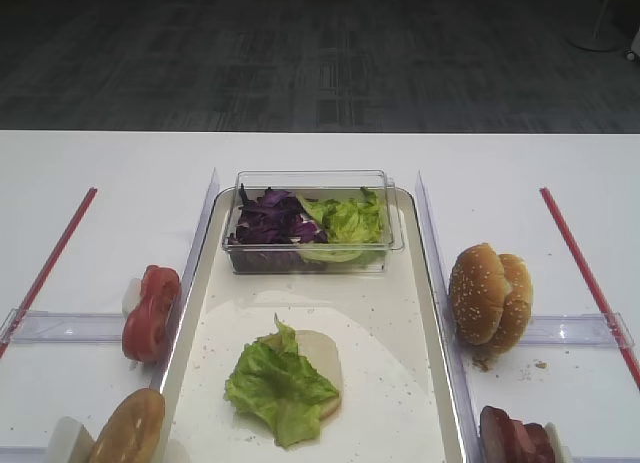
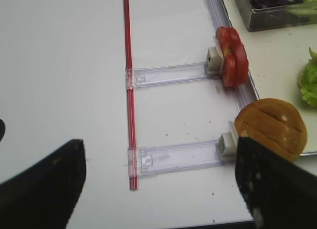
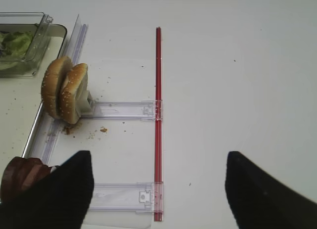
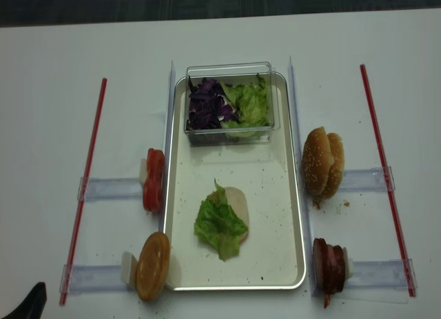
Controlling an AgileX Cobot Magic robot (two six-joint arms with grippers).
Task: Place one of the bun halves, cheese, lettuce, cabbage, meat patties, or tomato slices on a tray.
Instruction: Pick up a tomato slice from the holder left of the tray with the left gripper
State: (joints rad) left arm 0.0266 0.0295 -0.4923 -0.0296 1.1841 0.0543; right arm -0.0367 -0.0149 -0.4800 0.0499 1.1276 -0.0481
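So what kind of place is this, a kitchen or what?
Likely a lab mock-up of a burger station: a tray on a white table, bun halves in clear holders, and grey office carpet behind.

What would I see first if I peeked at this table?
Probably the bright green lettuce lying on a pale bun half in the middle of the long cream tray. Next, the clear box at the tray's far end, with purple cabbage beside more green leaves. Red tomato slices stand just outside the tray's left edge.

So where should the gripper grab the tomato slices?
The tomato slices stand on edge in a row against a white block, beside the tray. Probably best to come straight down from above and pinch the end slice across its flat faces, near the top edge, since the rims point upward.
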